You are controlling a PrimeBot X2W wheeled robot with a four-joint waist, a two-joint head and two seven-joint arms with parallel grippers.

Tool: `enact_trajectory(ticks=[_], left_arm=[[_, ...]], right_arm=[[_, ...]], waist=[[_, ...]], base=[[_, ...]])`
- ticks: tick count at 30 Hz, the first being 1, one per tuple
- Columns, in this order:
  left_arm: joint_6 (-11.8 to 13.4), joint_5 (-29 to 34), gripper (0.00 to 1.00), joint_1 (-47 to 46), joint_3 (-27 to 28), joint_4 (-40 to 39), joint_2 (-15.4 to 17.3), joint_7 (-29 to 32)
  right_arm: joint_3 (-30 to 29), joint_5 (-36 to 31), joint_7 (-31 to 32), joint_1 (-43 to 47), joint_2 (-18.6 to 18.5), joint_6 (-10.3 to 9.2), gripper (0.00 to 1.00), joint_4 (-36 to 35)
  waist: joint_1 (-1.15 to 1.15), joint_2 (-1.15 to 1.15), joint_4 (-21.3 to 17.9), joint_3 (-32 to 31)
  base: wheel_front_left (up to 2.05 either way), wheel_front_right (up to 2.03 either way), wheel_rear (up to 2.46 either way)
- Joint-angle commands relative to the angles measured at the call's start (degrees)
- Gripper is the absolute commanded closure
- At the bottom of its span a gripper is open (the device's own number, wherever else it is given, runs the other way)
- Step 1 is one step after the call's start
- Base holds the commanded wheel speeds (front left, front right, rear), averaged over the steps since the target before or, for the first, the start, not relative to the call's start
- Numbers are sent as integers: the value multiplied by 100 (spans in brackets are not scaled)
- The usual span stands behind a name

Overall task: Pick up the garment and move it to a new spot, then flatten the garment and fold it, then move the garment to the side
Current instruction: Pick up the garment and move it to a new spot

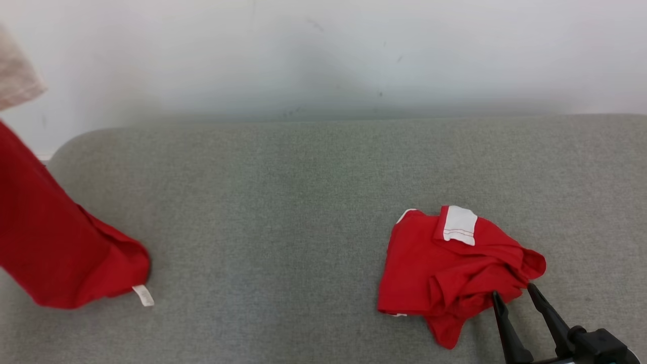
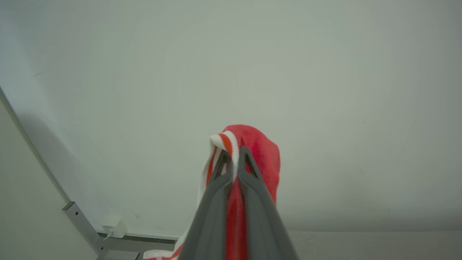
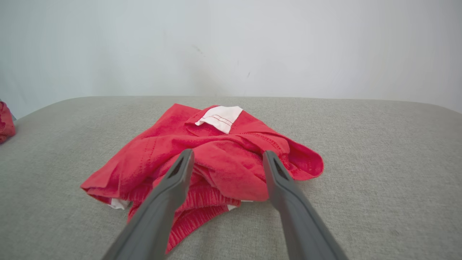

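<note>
The small white tag (image 1: 143,295) on the hanging red garment (image 1: 55,247) bore no readable writing. The left gripper (image 2: 234,154) was clamped on that garment's striped trim. The right gripper (image 1: 513,296) stood wide open, its fingertips at the crumpled red garment (image 1: 445,268) on the gray cushion (image 1: 278,202).

A grey upholstered cushion (image 1: 283,202) is backed by a faintly marked white wall (image 1: 323,50). A pale cloth (image 1: 15,76) is seen above the cushion's far left corner. A metal bar (image 2: 83,224) and a small white block (image 2: 115,227) are seen beside the wall.
</note>
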Motion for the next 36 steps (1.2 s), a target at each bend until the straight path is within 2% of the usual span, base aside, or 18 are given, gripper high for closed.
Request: enact_trajectory(ticks=[1, 6, 9, 13, 15, 16, 18, 19, 20, 28, 31, 36], left_arm=[[36, 64, 100, 164, 23, 197, 47, -64], [-80, -156, 100, 563, 20, 927, -175, -311], [-174, -271, 100, 852, -92, 1364, -421, -368], [-169, -407, 100, 1096, -159, 1971, -783, -517], [-179, -418, 94, 1198, -182, 2267, -927, -634], [-193, -427, 87, 1232, -203, 2401, -998, -681], [-223, -427, 54, 1263, -240, 2633, -1118, -771], [-231, -403, 25, 1273, -272, 2744, -1163, -800], [-238, -426, 0, 1278, -283, 2850, -1217, -817], [-312, -340, 0, 1319, -363, 3171, -1374, -1235], [-339, -287, 0, 1371, -394, 3073, -1406, -1445], [-291, -165, 0, 1615, -498, 2372, -1660, -2119]], right_arm=[[0, 67, -1, -61, -30, -16, 0, 8], [-1, 75, -1, -128, -69, -16, 0, -2], [16, 62, -1, -151, -82, -16, 0, -2], [46, 61, -1, -249, -110, -16, 0, 2], [69, 69, -1, -264, -118, -16, 0, 18], [81, 76, -1, -278, -126, -16, 0, 27], [75, 83, -1, -297, -145, -16, 0, 35], [72, 86, -1, -294, -150, -16, 0, 40], [69, 84, -1, -287, -153, -16, 0, 46], [46, 63, -1, -161, -132, -16, 0, 88], [22, 62, -1, -101, -113, -16, 0, 84], [-124, 5, -1, 32, -159, -16, 0, 5]], waist=[[0, 0, -17, 67], [0, 0, -65, 246], [0, 0, -100, 341], [0, 0, -167, 468], [0, 0, -210, 493], [0, 0, -228, 499], [0, 0, -255, 495], [0, 0, -265, 487], [0, 0, -272, 474], [0, 0, -329, 220], [0, 0, -332, 112], [0, 0, -325, -191]], base=[[0, 0, 0], [0, 0, 0], [0, 0, 0], [0, 0, 0], [0, 0, 0], [0, 0, 0], [0, 0, 0], [0, 0, 0], [0, 0, 0], [0, 0, 0], [0, 0, 0], [0, 0, 0]])
